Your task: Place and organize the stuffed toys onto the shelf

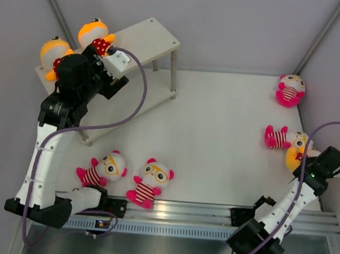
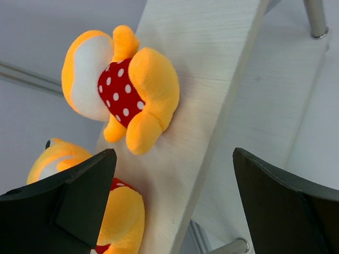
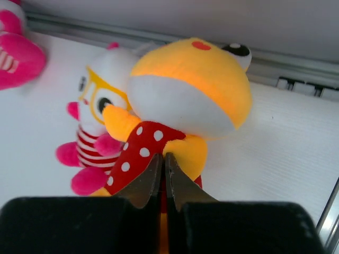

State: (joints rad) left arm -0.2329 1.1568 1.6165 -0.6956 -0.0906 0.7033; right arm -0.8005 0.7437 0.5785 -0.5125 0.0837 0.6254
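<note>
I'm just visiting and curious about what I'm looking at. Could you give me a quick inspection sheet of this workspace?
Surface: plain white table.
Job's things: shelf at far left; two orange toys on its top board; third orange toy at the right edge; four glasses toys on the table.
Clutter: nothing seen.
Hands: left hand open over the shelf; right hand shut on the third orange toy's shirt.
Cables: purple cable along each arm.
Surroundings: grey walls; metal rail at near edge.
</note>
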